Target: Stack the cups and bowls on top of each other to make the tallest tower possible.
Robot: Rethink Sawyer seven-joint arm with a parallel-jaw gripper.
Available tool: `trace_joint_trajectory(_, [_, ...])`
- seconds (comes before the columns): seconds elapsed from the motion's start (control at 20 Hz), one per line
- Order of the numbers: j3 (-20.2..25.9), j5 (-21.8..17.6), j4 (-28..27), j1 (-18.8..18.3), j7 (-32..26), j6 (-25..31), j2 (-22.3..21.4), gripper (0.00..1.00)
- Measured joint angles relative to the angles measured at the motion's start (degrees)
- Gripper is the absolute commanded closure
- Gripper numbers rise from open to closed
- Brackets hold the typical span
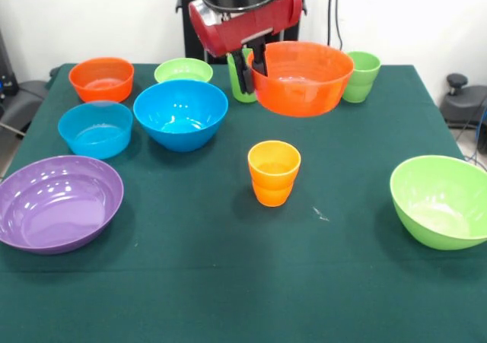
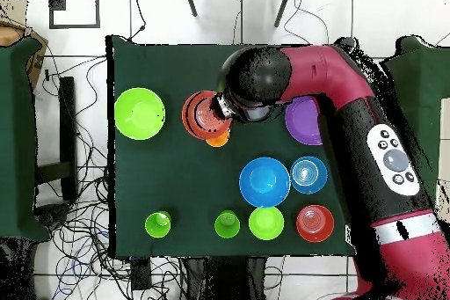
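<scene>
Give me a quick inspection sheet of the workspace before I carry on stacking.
Surface: green tablecloth, flat.
Job's things: large orange bowl in the gripper, apparently lifted; orange cup mid-table; two green cups at the far side; six other bowls standing apart; no tower yet.
Clutter: small white speck on the cloth.
Grippers: gripper shut on the large orange bowl's rim.
Cables: loose cables on the floor beside the table.
Surroundings: nothing seen near the arm.

A dark green cloth covered the surface point(image 1: 228, 282). A black office chair point(image 1: 464, 96) stood beside its edge in the front view. Tangled cables point(image 2: 75, 226) sprawled over the white floor point(image 2: 158, 15) around it.
</scene>
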Motion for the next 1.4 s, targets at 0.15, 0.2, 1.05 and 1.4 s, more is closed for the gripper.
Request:
trace_joint_trajectory(0.15, [0.2,-0.7,0.1,0.0,0.0,0.0,0.7,1.0])
trace_joint_trajectory(0.2, [0.3,-0.9,0.2,0.0,0.0,0.0,0.8,1.0])
trace_joint_trajectory(1.05, [1.1,-2.8,0.6,0.0,0.0,0.0,2.8,1.0])
trace_joint_trajectory(1.4, [1.4,-3.9,0.6,-0.1,0.0,0.0,4.6,1.0])
